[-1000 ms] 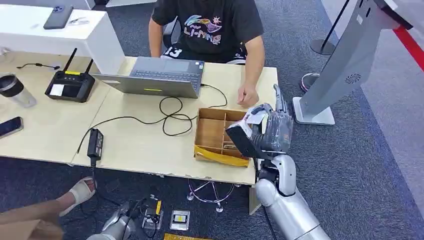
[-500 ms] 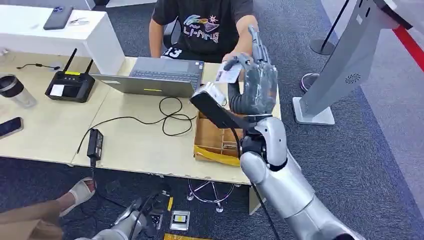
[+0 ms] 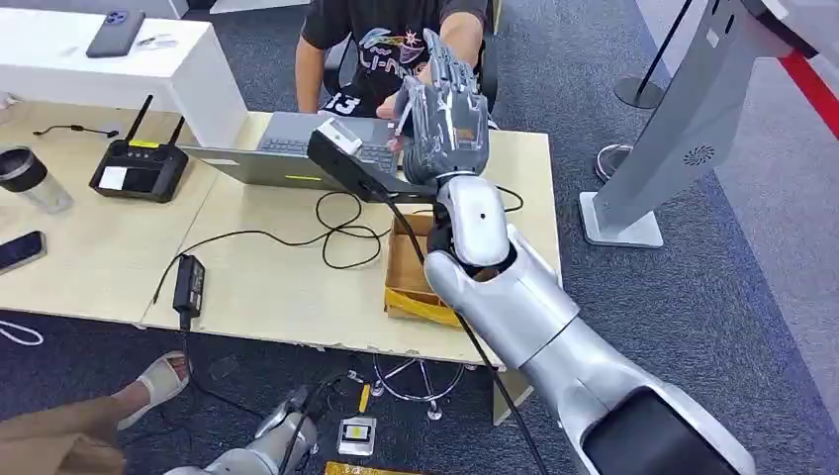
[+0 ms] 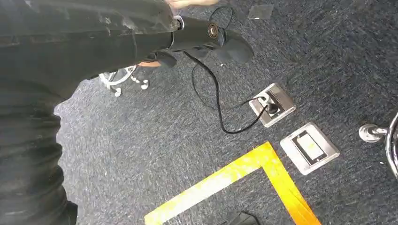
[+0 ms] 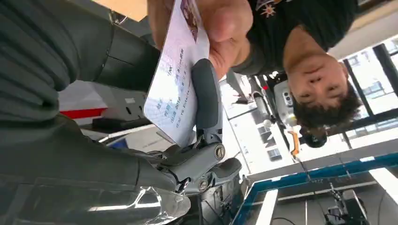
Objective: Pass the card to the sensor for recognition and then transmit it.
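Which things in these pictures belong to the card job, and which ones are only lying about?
Job:
- white printed card, held by right hand and pinched by the person's hand

Lying about:
- grey laptop
- black router with antennas
- brown cardboard box
- black power adapter
- dark phone

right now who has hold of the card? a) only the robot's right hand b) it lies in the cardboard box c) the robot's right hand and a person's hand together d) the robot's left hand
c: in the right wrist view the card sits against the right hand with its thumb across it, while the person's hand pinches its far end.
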### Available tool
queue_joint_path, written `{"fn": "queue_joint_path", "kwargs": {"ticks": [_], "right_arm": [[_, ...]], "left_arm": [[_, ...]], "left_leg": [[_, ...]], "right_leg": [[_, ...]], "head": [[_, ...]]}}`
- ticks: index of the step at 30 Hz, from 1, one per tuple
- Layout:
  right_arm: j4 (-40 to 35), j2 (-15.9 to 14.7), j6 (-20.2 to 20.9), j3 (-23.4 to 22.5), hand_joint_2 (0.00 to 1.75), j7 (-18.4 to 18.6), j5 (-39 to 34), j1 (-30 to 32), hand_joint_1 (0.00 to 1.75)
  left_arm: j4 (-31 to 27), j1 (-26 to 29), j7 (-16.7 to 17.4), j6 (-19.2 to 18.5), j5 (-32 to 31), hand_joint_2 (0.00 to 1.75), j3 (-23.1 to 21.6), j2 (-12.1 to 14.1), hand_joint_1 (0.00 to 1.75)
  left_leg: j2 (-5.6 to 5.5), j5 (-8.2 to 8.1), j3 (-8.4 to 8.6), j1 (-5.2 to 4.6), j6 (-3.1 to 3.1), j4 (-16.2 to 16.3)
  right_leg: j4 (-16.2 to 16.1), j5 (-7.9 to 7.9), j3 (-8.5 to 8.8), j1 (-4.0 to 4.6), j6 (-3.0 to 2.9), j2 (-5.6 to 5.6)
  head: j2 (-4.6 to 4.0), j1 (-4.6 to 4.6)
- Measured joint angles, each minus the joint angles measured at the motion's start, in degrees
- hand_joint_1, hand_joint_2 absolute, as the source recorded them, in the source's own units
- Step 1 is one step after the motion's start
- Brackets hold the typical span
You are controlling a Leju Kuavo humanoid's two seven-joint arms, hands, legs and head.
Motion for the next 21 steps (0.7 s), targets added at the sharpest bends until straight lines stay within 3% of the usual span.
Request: {"fn": "queue_joint_path", "kwargs": {"ticks": [8, 9, 14, 21], "right_arm": [[7.41, 0.7, 1.48, 1.92, 1.75, 3.2, 3.45, -0.76, 1.75], [8.15, 0.7, 1.49, 2.1, 1.75, 3.52, 3.6, -0.77, 0.0], [10.29, 0.7, 0.85, 2.45, 1.75, 3.93, 3.8, -0.77, 0.0], [11.93, 0.65, -4.73, 2.93, 1.75, 0.91, 5.16, -0.76, 0.0]], "left_arm": [[0.0, -0.09, 2.25, 0.57, -0.02, 1.75, -0.09, -1.33, 0.0], [0.0, -0.17, 2.29, 0.68, 0.0, 1.75, -0.09, -1.51, 0.0], [0.0, -0.7, 3.1, 0.83, 0.02, 1.75, -0.09, -2.12, 0.0], [0.0, -1.26, 2.88, -0.29, 0.0, 1.75, -0.09, -2.03, 0.0]], "left_leg": [[0.0, 0.0, 0.02, 0.01, 0.0, 0.0], [0.01, 0.0, 0.02, 0.01, 0.0, 0.0], [0.01, 0.01, 0.02, 0.01, 0.0, 0.01], [0.04, 0.0, 0.02, 0.01, 0.0, 0.01]], "right_leg": [[0.0, 0.0, -0.02, 0.01, 0.0, 0.01], [0.0, 0.01, -0.02, 0.01, 0.0, 0.02], [0.0, 0.01, -0.02, 0.01, 0.0, 0.02], [0.01, 0.01, -0.05, 0.01, 0.0, 0.08]], "head": [[0.0, 0.0], [0.0, 0.0], [0.0, 0.0], [0.0, 0.0]]}}
